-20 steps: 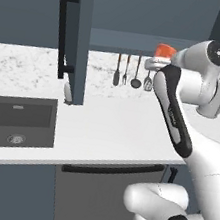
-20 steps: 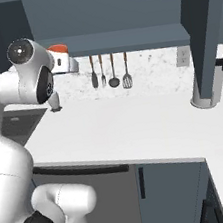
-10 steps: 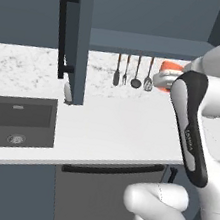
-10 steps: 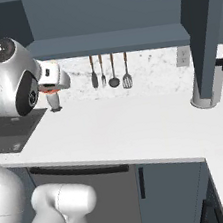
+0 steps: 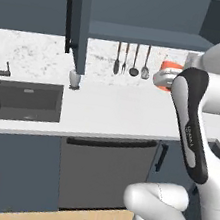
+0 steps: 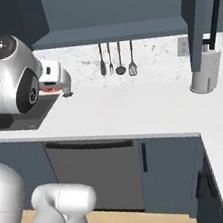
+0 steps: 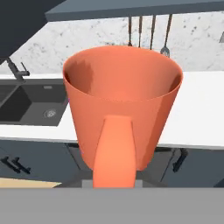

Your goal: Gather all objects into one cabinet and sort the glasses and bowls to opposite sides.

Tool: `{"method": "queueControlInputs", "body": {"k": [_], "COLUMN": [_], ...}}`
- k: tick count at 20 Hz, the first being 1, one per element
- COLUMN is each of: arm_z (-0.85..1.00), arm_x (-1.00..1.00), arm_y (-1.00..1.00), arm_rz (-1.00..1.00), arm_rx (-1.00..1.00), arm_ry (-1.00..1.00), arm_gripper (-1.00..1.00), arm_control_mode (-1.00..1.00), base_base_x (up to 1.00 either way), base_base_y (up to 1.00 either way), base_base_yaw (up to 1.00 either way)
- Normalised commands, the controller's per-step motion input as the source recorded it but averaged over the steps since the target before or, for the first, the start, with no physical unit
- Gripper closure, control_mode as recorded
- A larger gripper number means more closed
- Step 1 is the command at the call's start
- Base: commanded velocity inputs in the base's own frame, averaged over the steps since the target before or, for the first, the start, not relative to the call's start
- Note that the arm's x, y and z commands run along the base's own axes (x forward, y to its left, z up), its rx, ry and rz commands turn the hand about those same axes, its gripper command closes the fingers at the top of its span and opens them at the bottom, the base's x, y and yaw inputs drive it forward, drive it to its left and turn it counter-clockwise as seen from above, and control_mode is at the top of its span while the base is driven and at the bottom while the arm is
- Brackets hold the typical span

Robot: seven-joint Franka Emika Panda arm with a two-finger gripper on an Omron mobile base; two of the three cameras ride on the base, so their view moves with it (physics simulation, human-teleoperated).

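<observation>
The claw (image 5: 162, 79) is clenched on the handle of a smooth, tapered orange mug (image 7: 122, 105), held above the white counter (image 5: 117, 108) near hanging utensils (image 5: 133, 60).

Open counter (image 6: 133, 107); utensils (image 6: 116, 59) at backsplash.

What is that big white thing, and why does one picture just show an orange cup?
The white thing is a robot arm in a pretend kitchen drawn by a computer. Two pictures come from cameras riding behind it, one on each side. The third comes from a camera on its hand, so the orange mug looks huge. Its claw is shut on that mug, carrying it above the white counter. From the left side the mug peeks out beside the arm. You can also see a dark sink, utensils hanging on the wall, and a blue cabinet door standing open.
</observation>
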Motion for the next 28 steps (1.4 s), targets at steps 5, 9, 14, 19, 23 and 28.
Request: {"method": "queueControlInputs", "body": {"k": [5,9,14,19,23,28], "arm_z": [0.00,0.00,0.00,0.00,0.00,0.00], "arm_x": [0.00,0.00,0.00,0.00,0.00,0.00], "arm_y": [0.00,0.00,0.00,0.00,0.00,0.00], "arm_rz": [0.00,0.00,0.00,0.00,0.00,0.00], "arm_rx": [0.00,0.00,0.00,0.00,0.00,0.00], "arm_ry": [0.00,0.00,0.00,0.00,0.00,0.00], "arm_gripper": [1.00,1.00,1.00,1.00,1.00,1.00], "arm_control_mode": [1.00,1.00,1.00,1.00,1.00,1.00], "base_base_x": [-1.00,-0.48,0.07,0.50,0.18,-0.13], "base_base_y": [0.78,1.00,1.00,1.00,1.00,1.00], "base_base_yaw": [0.23,0.17,0.03,0.00,0.05,0.10]}}
